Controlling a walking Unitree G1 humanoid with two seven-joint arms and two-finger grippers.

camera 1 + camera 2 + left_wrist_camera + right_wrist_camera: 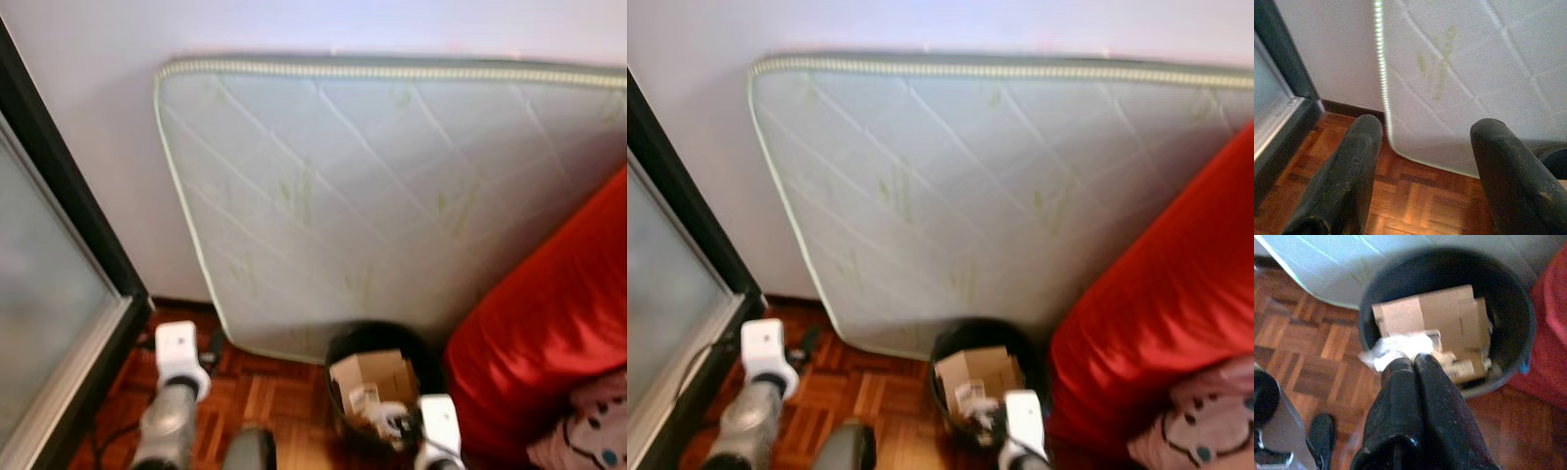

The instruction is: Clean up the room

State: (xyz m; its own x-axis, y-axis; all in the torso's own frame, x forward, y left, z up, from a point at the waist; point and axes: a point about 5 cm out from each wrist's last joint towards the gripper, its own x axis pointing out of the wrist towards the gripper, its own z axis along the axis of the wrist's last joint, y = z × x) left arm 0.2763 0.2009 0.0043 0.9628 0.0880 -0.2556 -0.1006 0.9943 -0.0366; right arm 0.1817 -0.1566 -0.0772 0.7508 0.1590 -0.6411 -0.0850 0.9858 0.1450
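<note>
Right wrist view looked down the right gripper [1413, 360], whose two fingers were pressed together on a crumpled white wad [1393, 348] at their tips. Just beyond and below the tips sat a black bin [1518, 308], holding folded cardboard [1449, 316] and a few small packets; the wad hung over the bin's near rim. Parquet floor [1308, 347] of reddish-brown blocks spread under the gripper and off to its left.

Behind the bin a pale quilted mattress [392, 196] leaned on a white wall [88, 108], its lower corner resting on the floor. To the right of the gripper, touching the bin, bulged a red cover [549, 323], with a pink printed cloth [593, 426] low beside it.

The left gripper [1425, 161] hung with its fingers wide apart and nothing between them, pointing at the mattress corner. To its left a dark door frame [59, 196] with frosted glass [39, 284] met the floor.
</note>
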